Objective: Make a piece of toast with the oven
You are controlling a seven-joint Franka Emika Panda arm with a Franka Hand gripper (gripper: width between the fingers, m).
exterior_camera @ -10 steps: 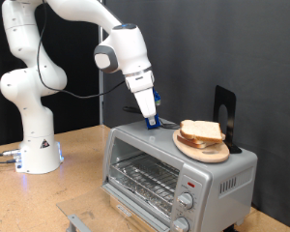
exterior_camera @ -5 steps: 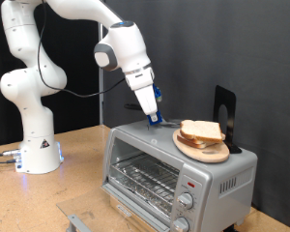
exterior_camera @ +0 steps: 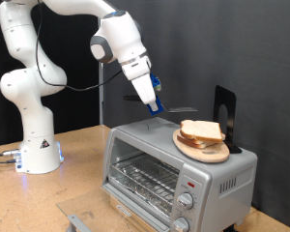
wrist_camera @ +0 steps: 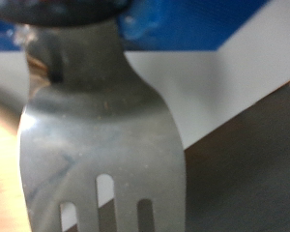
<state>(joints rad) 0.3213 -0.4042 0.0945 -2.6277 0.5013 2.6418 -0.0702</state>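
My gripper (exterior_camera: pixel 155 105) hangs above the top of the silver toaster oven (exterior_camera: pixel 145 145), towards the exterior view's left of the round wooden plate (exterior_camera: pixel 196 150). It is shut on the handle of a dark slotted spatula (exterior_camera: pixel 180 109), whose blade points towards the stack of bread slices (exterior_camera: pixel 201 131) on that plate. The spatula's blade (wrist_camera: pixel 97 126) fills the wrist view. The plate sits on the oven's roof. No single piece of toast shows apart from the stack. The wire rack (exterior_camera: pixel 145 179) shows at the oven's front and is bare.
A black upright stand (exterior_camera: pixel 224 114) is behind the plate on the oven. The robot's white base (exterior_camera: pixel 34 145) stands on the wooden table at the exterior view's left. The grey handle of the open oven door shows at the exterior view's bottom edge.
My gripper has risen from the oven's roof, lifting the spatula with it. The plate and bread have not moved.
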